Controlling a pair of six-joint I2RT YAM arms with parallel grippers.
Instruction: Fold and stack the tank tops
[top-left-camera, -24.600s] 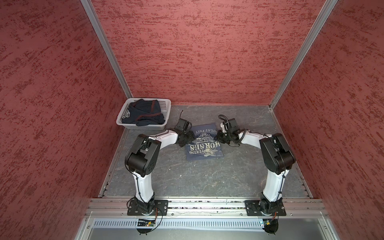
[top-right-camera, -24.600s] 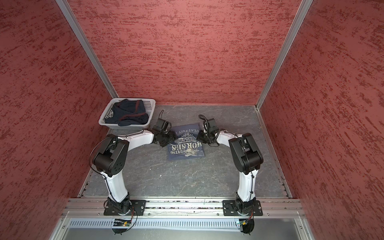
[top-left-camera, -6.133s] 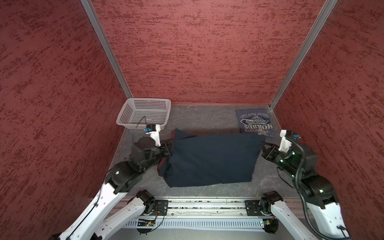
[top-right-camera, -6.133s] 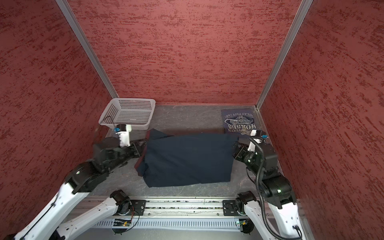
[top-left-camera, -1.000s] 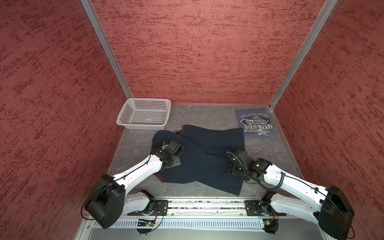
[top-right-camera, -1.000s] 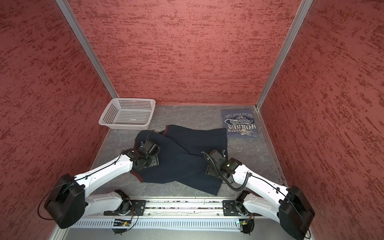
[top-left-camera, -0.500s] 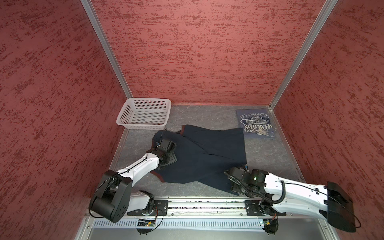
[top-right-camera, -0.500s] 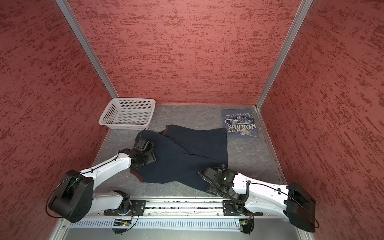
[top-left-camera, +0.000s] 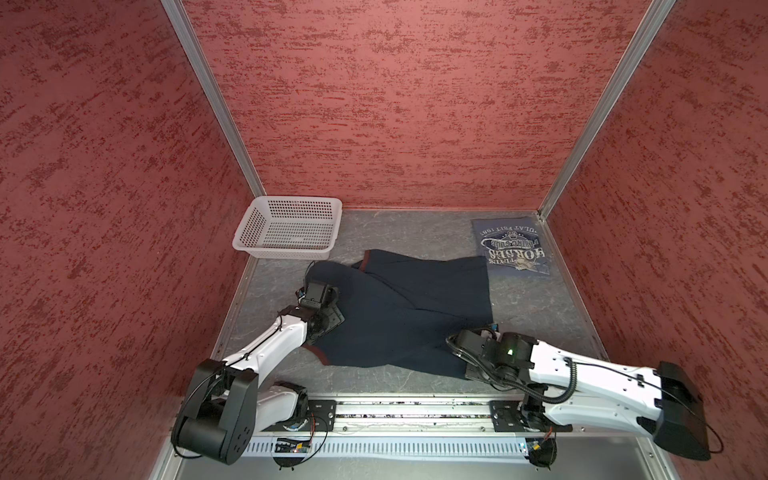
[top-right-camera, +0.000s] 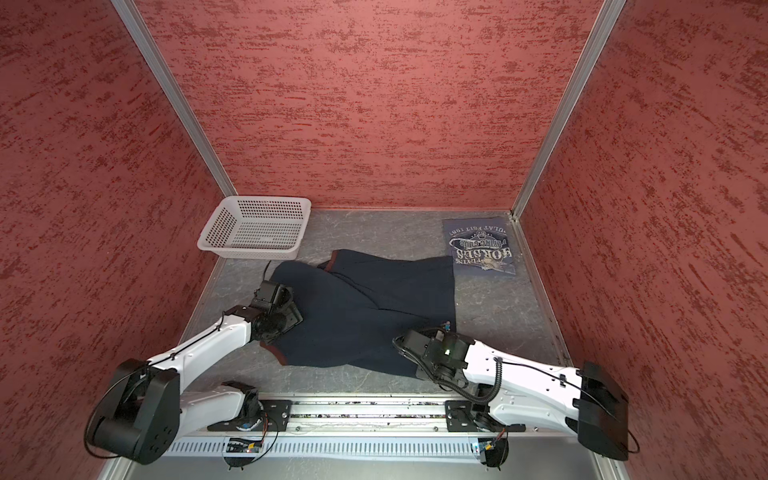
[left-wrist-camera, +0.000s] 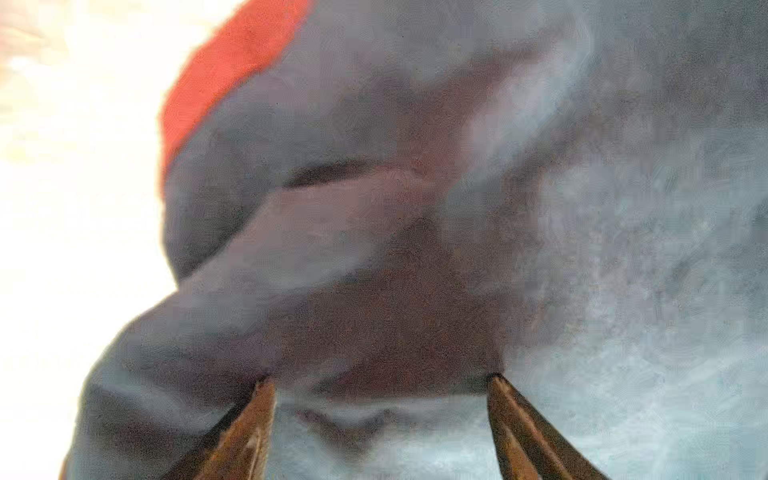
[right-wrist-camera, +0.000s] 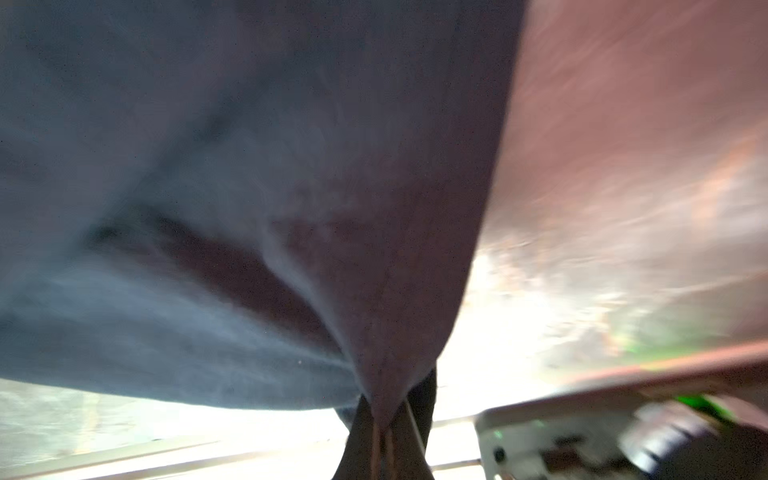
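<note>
The white basket (top-left-camera: 282, 252) is sitting far left with no cloth in it, and the left gripper (left-wrist-camera: 380, 382) is resting, jaws apart, on the left side of the dark navy tank top (top-left-camera: 407, 307), which is lying crookedly half-folded mid-table. The right gripper (right-wrist-camera: 384, 424) is pinching that top's near right corner, jaws clamped on the cloth. The slate-blue tank top (top-left-camera: 513, 249) is lying folded in the far right corner, so I judge that finishing the navy fold and stacking are remaining.

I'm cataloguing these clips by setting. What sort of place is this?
Probably a robot test cell: red textured panel walls enclose a grey tabletop, and an aluminium rail carries the arm bases.
</note>
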